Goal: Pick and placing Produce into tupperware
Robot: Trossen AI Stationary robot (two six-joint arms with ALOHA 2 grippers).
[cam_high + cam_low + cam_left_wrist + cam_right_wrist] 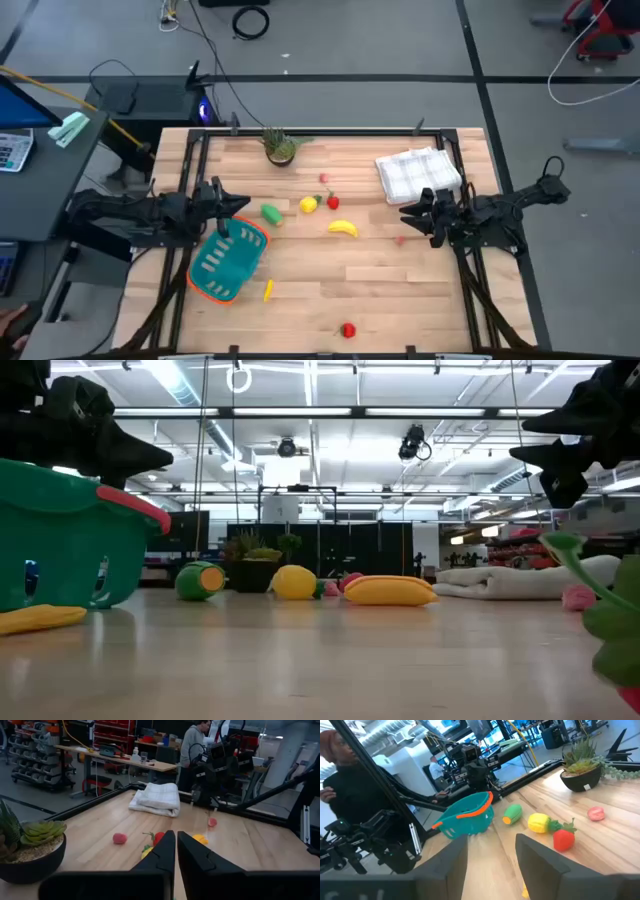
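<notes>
Lying tilted on the table [380, 290], the teal basket [228, 262] is the landmark. Nearest the front edge, a red piece [347, 329] sits well off to its right, and a thin yellow piece [268, 290] lies just beside it. The left gripper [240, 205], fingers closed and empty, hovers at its far rim. Beyond it lie the green piece [271, 212], lemon [308, 205] and banana [343, 228]. The right gripper [412, 214], fingers parted and empty, hangs far to the right, near the folded cloth [418, 172].

The basket [228, 262] sits tilted at the table's [400, 290] left; the banana [343, 228] and lemon [308, 205] lie to its right, the folded cloth [418, 172] farther right, the potted plant [280, 146] behind them.
</notes>
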